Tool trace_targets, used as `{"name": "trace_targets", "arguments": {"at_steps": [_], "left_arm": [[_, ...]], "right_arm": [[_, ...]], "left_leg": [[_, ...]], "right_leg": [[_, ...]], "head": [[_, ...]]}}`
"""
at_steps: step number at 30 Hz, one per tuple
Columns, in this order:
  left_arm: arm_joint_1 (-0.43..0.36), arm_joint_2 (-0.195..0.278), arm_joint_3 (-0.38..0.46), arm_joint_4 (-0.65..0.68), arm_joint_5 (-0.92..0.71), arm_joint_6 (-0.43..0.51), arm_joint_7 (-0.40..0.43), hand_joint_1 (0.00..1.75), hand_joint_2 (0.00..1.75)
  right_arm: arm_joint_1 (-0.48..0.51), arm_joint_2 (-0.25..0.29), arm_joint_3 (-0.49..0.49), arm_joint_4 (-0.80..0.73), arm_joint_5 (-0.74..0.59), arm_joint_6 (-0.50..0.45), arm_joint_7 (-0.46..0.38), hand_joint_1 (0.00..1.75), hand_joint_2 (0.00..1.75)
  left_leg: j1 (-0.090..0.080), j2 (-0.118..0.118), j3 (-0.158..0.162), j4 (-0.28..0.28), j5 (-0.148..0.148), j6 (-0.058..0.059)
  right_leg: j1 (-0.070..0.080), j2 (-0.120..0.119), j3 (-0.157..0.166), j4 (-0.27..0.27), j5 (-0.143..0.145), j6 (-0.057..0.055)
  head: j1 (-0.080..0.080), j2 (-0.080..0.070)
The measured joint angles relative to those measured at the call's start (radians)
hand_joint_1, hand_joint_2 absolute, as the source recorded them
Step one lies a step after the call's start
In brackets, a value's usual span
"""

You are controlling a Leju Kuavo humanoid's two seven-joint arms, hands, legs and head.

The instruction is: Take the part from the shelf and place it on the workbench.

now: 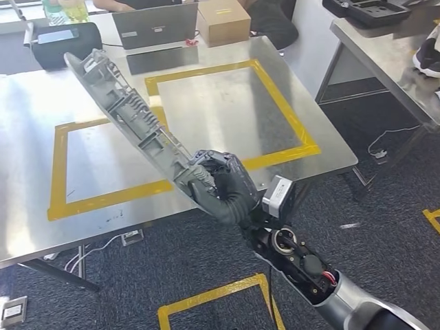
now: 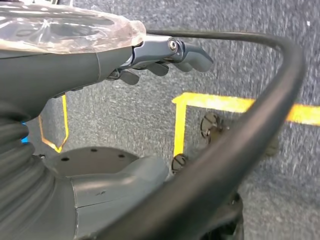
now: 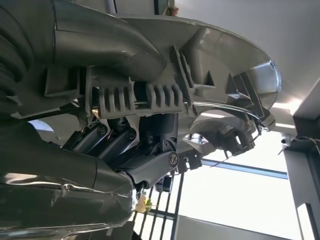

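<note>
The part (image 1: 124, 106) is a long grey plastic strip with ribs and clips on its upper face. My right hand (image 1: 224, 187) grips its near end, just past the front edge of the steel workbench (image 1: 31, 117). The strip slants up and to the far left above the bench, over the yellow tape outlines. In the right wrist view the ribbed part (image 3: 211, 85) lies across my right hand (image 3: 124, 145), whose fingers wrap around it. My left hand (image 2: 162, 55) hangs over the carpet, fingers stretched out with nothing in them.
Two yellow tape rectangles (image 1: 282, 103) mark the bench top. A laptop (image 1: 155, 26), a cardboard box (image 1: 224, 20) and a black case (image 1: 64, 42) stand along the far edge. Another table (image 1: 394, 62) is at the right. Yellow tape (image 1: 218, 295) marks the carpet.
</note>
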Motion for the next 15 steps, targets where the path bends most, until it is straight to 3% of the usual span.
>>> {"name": "trace_targets", "arguments": {"at_steps": [1,2,4,5,6,8,12,15], "left_arm": [[0.000,0.000,-0.002,0.000,0.001,0.000,-0.001,0.00,1.75],[0.001,0.000,-0.005,0.000,0.002,0.000,-0.001,0.00,1.75],[0.001,-0.001,-0.010,0.000,0.004,0.000,-0.001,0.00,1.75],[-0.001,-0.001,-0.012,0.000,0.005,0.001,-0.001,0.00,1.75],[-0.002,-0.001,-0.014,0.000,0.006,0.001,-0.001,0.00,1.75],[-0.005,-0.001,-0.017,0.000,0.008,0.002,-0.001,0.00,1.75],[-0.003,0.001,-0.020,0.000,0.008,0.003,-0.001,0.00,1.75],[-0.003,0.001,-0.021,0.000,0.009,0.003,-0.003,0.00,1.75]], "right_arm": [[0.001,-0.002,-0.004,0.000,0.008,-0.010,0.001,1.75,1.75],[0.000,-0.003,-0.008,0.000,0.020,-0.023,0.004,1.75,1.75],[-0.002,-0.004,-0.014,0.000,0.054,-0.053,0.014,1.75,1.75],[-0.005,-0.004,-0.015,0.001,0.072,-0.067,0.020,1.75,1.75],[-0.009,-0.004,-0.015,0.002,0.090,-0.079,0.026,1.75,1.75],[-0.016,-0.004,-0.015,0.003,0.116,-0.097,0.035,1.75,1.75],[-0.024,-0.004,-0.015,0.008,0.133,-0.113,0.042,1.75,1.75],[-0.034,-0.004,-0.011,0.013,0.198,-0.156,0.071,1.75,1.75]], "left_leg": [[0.000,-0.001,0.006,0.000,-0.005,0.000],[0.000,-0.002,0.014,0.000,-0.011,-0.001],[0.000,-0.004,0.030,0.000,-0.023,-0.006],[-0.002,-0.006,0.035,0.000,-0.027,-0.010],[-0.003,-0.007,0.035,0.001,-0.029,-0.014],[-0.008,-0.007,0.029,0.002,-0.030,-0.020],[-0.013,-0.008,0.031,-0.006,-0.026,-0.005],[-0.013,-0.008,0.037,-0.015,-0.025,-0.008]], "right_leg": [[0.000,0.000,-0.016,0.011,0.015,0.000],[0.000,0.000,-0.013,-0.018,0.050,-0.001],[0.000,0.000,0.029,-0.145,0.142,-0.008],[0.003,0.000,0.050,-0.201,0.174,-0.012],[0.005,0.000,0.065,-0.239,0.188,-0.016],[0.007,0.000,0.073,-0.263,0.188,-0.019],[0.002,0.003,0.074,-0.274,0.186,-0.017],[0.002,0.003,0.076,-0.274,0.184,-0.020]], "head": [[0.002,0.000],[0.005,0.000],[0.013,0.000],[0.014,0.000],[0.015,0.000],[0.012,0.000],[0.000,0.000],[-0.005,0.000]]}}
